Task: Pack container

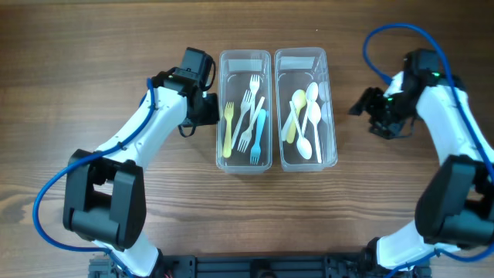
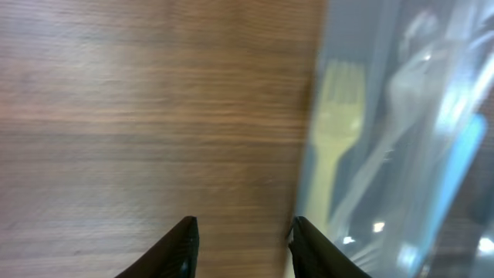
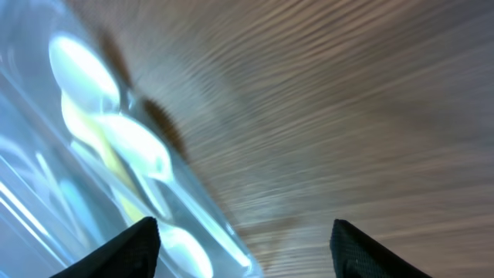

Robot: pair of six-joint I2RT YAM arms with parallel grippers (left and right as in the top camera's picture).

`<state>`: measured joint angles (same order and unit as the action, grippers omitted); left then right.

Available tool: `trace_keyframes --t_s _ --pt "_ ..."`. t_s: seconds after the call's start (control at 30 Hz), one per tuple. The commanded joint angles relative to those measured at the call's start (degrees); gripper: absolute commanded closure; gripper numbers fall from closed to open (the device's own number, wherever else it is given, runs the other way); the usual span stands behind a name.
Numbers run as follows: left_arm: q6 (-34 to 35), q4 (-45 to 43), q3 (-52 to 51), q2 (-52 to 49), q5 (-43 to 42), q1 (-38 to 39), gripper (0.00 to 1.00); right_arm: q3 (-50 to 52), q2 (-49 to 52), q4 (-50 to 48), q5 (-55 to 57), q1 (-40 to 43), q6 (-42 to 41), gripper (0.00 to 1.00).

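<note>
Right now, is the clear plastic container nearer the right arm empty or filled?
Filled, partly: white and yellow plastic spoons lie inside the clear plastic container, seen overhead.

overhead: top-down, far | left wrist: near fork container (image 2: 347,46) | right wrist: near spoon container (image 3: 31,193)

The left gripper (image 2: 243,239) hovers with its fingers narrowly parted and nothing between them, while the right gripper (image 3: 245,243) is spread wider, seemingly tilted sideways.
</note>
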<state>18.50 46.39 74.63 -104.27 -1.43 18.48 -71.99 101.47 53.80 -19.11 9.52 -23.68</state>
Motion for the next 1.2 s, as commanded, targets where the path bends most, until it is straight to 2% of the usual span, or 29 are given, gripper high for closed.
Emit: trace_keyframes --t_s 0.0,0.07,0.17,0.3,0.4,0.43,0.47,0.5,0.6,0.63,0.67,0.87,1.03,1.17 --pt "-0.1 -1.2 -0.5 -0.8 -2.2 2.1 0.58 0.2 1.9 -2.0 -4.7 -5.9 4.1 0.28" --pt "-0.1 -1.2 -0.5 -0.8 -2.2 3.0 0.58 0.2 1.8 -3.3 -4.7 -9.3 4.3 0.22" --pt "-0.2 -1.2 -0.5 -0.8 -2.0 3.3 0.58 0.2 1.8 -4.2 -3.0 -10.8 4.2 0.22" --pt "-0.2 2.0 0.0 -0.3 3.5 0.2 0.60 -1.3 1.8 -3.6 3.3 -9.4 4.7 0.25" --pt "-1.7 5.0 2.2 2.5 3.4 -4.1 0.71 -6.2 0.3 -0.6 3.3 -8.9 8.6 0.26" --pt "-3.4 7.5 4.7 5.1 4.0 -5.8 0.71 -8.9 -1.4 0.8 3.3 -9.0 10.1 0.14" --pt "-6.0 11.0 9.6 10.4 4.4 -7.4 0.61 -15.2 -6.7 2.4 3.8 -9.0 10.3 0.05" --pt "-6.3 13.3 15.0 18.6 5.7 -7.8 0.36 -19.6 -11.8 2.4 3.7 -9.0 11.2 0.02" --pt "-6.3 13.1 16.2 28.7 6.5 -7.8 0.17 -23.1 -19.7 3.3 3.7 -9.0 15.0 0.00" --pt "-6.3 13.8 16.2 32.1 7.7 -7.8 0.07 -23.2 -22.8 3.3 3.7 -9.0 16.5 0.01" --pt "-6.3 14.5 16.2 34.7 8.4 -7.8 0.00 -23.2 -25.4 3.6 3.7 -9.0 18.0 0.01" --pt "-6.3 23.4 16.2 44.3 8.4 -7.8 0.00 -23.2 -42.4 11.5 3.7 -9.0 24.2 0.01" --pt "-6.3 31.2 16.2 45.5 8.4 -7.8 0.00 -23.2 -50.3 17.6 4.2 -9.0 28.2 0.00" --pt "-6.3 32.0 16.1 45.4 8.4 -7.8 0.00 -23.2 -52.0 17.7 4.2 -9.0 28.2 0.00"
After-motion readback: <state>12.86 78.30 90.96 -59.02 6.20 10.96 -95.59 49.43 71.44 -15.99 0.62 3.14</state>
